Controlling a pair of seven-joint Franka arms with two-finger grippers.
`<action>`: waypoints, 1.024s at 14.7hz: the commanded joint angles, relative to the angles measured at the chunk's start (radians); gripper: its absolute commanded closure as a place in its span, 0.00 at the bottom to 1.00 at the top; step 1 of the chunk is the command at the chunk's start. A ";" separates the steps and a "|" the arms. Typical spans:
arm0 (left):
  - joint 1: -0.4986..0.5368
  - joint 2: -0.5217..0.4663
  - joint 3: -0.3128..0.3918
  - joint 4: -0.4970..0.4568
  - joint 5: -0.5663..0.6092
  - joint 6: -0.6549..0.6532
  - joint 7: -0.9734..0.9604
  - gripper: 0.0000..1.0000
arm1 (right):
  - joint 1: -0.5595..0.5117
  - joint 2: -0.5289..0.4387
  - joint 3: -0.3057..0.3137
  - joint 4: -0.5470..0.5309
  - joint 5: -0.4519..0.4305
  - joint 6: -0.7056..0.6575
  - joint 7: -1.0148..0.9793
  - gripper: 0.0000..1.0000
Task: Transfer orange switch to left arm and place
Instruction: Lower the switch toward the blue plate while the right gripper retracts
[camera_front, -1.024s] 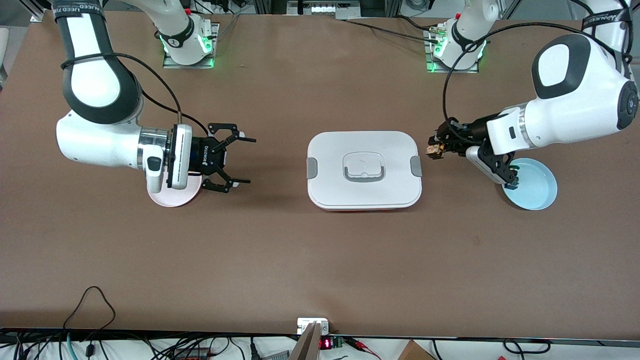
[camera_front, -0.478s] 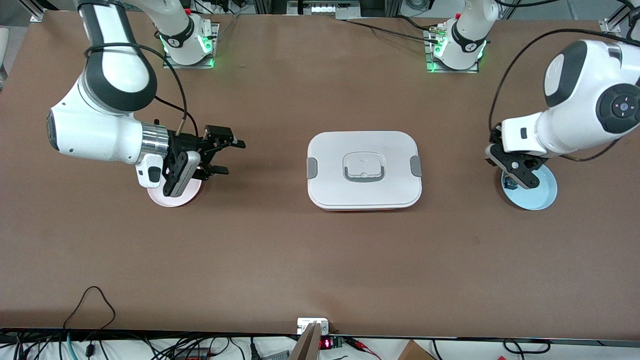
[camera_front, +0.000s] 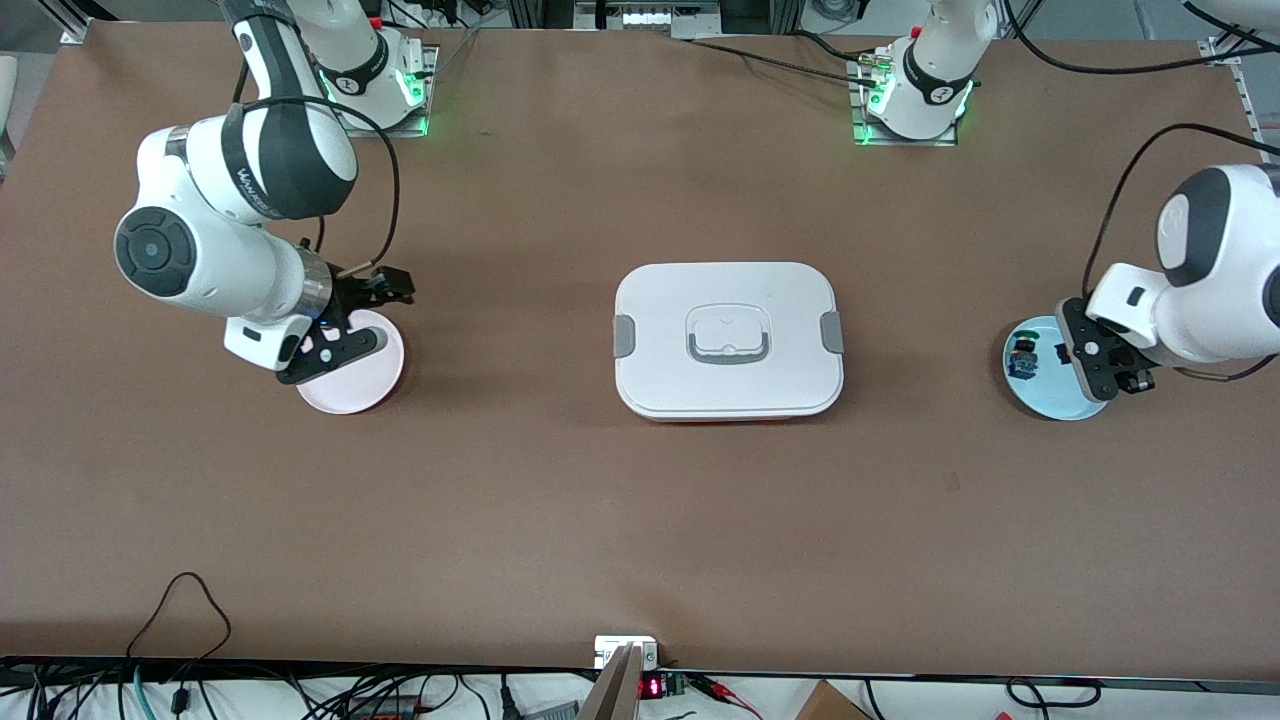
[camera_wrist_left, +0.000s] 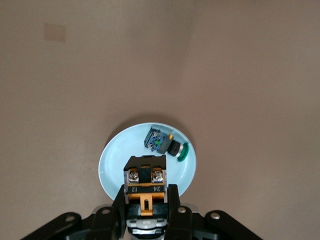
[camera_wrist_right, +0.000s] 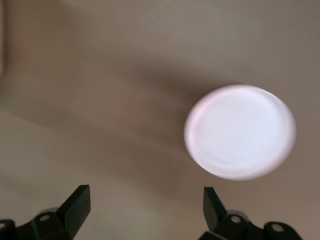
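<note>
Both arms had pulled back from the box (camera_front: 728, 340) since a second before. By now the left arm had swung out to its own end of the table, and the right arm had drawn in over the pink plate (camera_front: 372, 381).

The left gripper (camera_wrist_left: 146, 207) hung over the blue plate (camera_front: 1040, 395), and its fingers were pressed together on the orange switch (camera_wrist_left: 145, 186). In the left wrist view the switch stuck out from between the fingers, with two silver screws on its end. The switch was up in the air over the blue plate, not resting on it.

The green switch (camera_wrist_left: 165, 143) lay on its side in the blue plate, free of the gripper.

The right gripper (camera_wrist_right: 145, 207) hung above the table beside the pink plate. Its fingers stood wide apart with nothing between them. The pink plate had nothing on it.

The box sat shut in the middle of the table, between the two plates and well apart from both. Neither arm touched it.
</note>
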 joint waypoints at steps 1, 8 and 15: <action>0.078 0.039 -0.014 -0.045 0.032 0.130 0.207 0.84 | -0.027 -0.043 -0.014 0.015 -0.110 -0.061 0.044 0.00; 0.212 0.090 -0.014 -0.236 0.074 0.449 0.307 0.85 | -0.268 -0.084 0.035 0.096 -0.148 -0.063 0.055 0.00; 0.221 0.151 -0.014 -0.270 0.138 0.598 0.344 0.82 | -0.437 -0.150 0.210 0.122 -0.134 -0.100 0.195 0.00</action>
